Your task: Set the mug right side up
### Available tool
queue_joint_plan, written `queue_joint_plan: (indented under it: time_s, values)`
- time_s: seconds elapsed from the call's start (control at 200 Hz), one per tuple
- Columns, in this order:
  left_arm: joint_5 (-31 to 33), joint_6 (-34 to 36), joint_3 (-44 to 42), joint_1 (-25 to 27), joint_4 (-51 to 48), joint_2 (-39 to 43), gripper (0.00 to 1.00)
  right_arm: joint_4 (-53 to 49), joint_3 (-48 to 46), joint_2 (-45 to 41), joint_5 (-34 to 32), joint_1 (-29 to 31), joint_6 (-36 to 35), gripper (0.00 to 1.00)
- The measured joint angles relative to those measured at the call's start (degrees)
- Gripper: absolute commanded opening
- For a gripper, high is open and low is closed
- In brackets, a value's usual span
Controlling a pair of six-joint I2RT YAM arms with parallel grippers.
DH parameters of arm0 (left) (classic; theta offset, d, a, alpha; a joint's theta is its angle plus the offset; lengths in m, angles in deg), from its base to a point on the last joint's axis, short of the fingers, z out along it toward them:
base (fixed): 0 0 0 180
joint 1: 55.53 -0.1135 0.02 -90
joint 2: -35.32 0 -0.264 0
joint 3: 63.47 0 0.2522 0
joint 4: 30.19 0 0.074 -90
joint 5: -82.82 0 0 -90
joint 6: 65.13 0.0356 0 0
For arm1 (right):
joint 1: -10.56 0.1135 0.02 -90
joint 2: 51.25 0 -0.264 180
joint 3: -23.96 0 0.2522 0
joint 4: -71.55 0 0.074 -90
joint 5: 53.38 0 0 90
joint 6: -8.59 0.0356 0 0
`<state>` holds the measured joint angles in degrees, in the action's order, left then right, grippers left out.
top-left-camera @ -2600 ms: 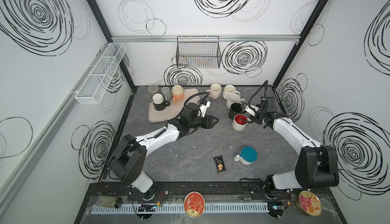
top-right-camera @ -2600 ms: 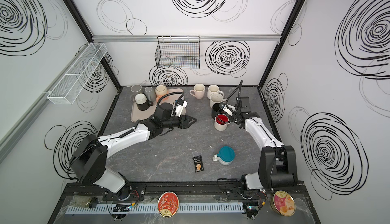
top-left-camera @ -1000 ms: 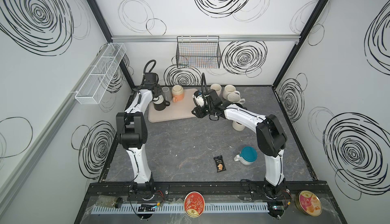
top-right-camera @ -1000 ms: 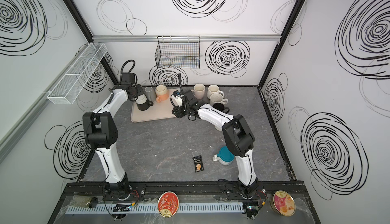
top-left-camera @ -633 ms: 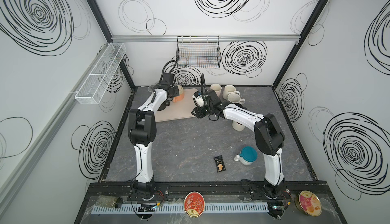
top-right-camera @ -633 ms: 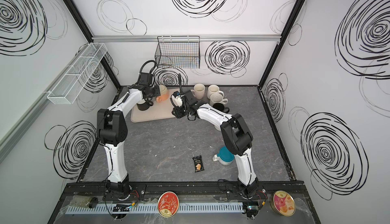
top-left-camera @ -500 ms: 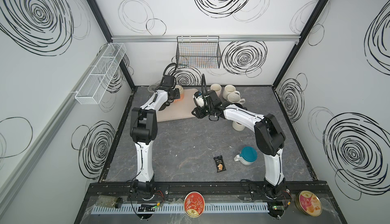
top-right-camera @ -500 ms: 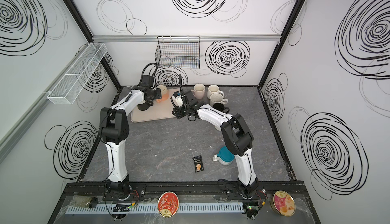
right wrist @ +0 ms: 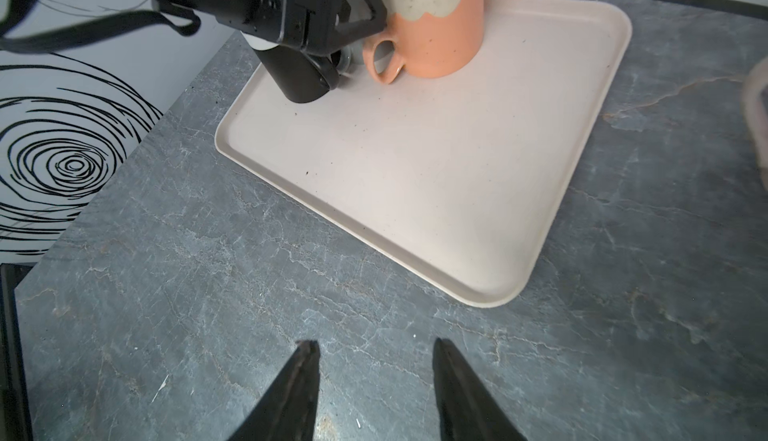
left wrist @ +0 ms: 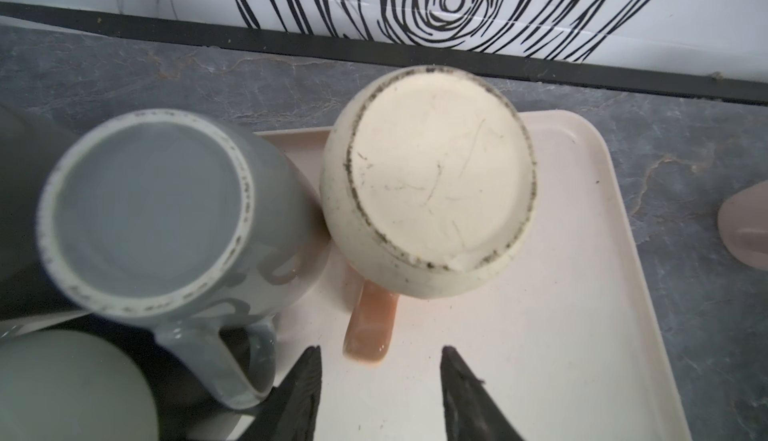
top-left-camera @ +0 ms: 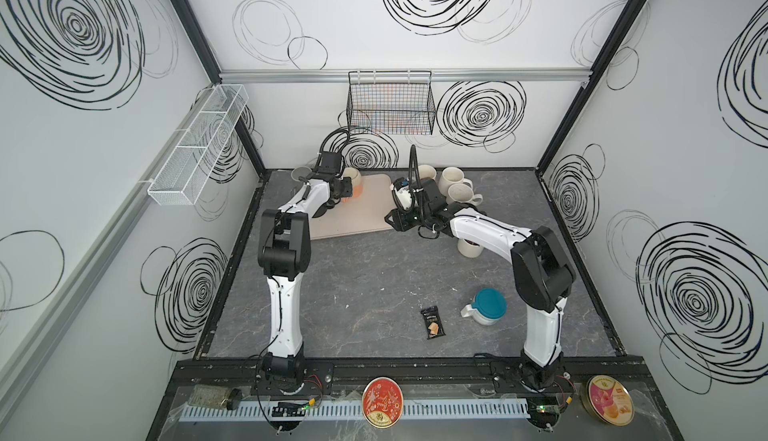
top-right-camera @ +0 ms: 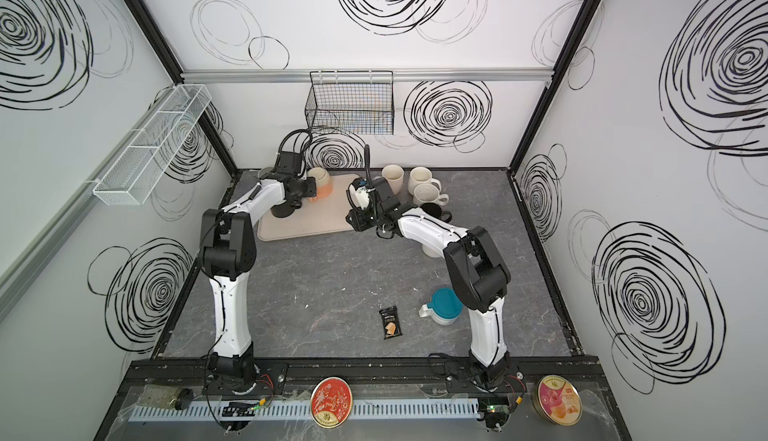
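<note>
I see the orange mug with the cream base (left wrist: 428, 193) standing upside down at the far edge of the flat pale pink tray (left wrist: 540, 335). Its flat base faces up and its rim is down on the tray. The tray lies in the far left part of the grey stone-look desk (top-left-camera: 374, 285). The left fingers (left wrist: 303, 393) are open and hold nothing. The mug's orange handle (left wrist: 370, 331) points at them, and its end sits in the gap between the two tips. Neither finger touches it. A grey mug (left wrist: 145, 210) stands upside down just beside the orange one, and they look like they touch. A black mug (right wrist: 299, 81) stands on the tray too, near its left edge, partly under my left arm. In both top views the orange mug (top-left-camera: 356, 185) (top-right-camera: 322, 181) shows just past the end of the left arm. The right fingers (right wrist: 299, 389) are also open and hold nothing. They hang over the bare desk, just off the tray's near right corner (right wrist: 498, 297), well apart from the mug. Some cream mugs (top-left-camera: 453, 179) stand upright by the far edge of the desk.
</note>
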<state>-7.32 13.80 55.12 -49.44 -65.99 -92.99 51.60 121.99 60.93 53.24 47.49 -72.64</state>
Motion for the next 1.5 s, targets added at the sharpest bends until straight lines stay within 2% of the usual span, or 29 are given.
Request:
queue_joint_plan:
  time_s: [0.345, 0.68, 0.886, 1.111, 1.331, 1.501]
  values:
    - [0.22, 0.87, -1.11, 0.02, 5.53, -2.38, 0.42, 2.21, -2.19, -1.27, 0.0, -1.16, 1.84, 0.48]
    - [0.5, 1.73, 1.07, 0.09, 4.7, -5.53, 0.39, 2.93, -2.69, -1.51, 0.07, -1.84, 2.99, 0.47]
    - [-0.07, 2.34, 1.75, 0.22, 3.74, -5.53, 0.21, 3.32, -2.73, -1.51, 0.33, -1.88, 3.65, 0.47]
    - [0.39, 2.29, 0.24, 1.6, 5.46, -5.07, 0.13, 3.48, -2.73, -1.51, 0.52, -2.14, 4.52, 0.47]
    - [0.66, 0.96, -5.62, 2.91, 8.55, -1.86, 0.13, 3.45, -2.75, -1.51, 0.39, -2.8, 5.81, 0.47]
    - [1.07, -0.72, -12.31, 6.38, 10.01, 2.45, 0.18, 3.41, -2.78, -1.51, 0.07, -2.99, 6.88, 0.47]
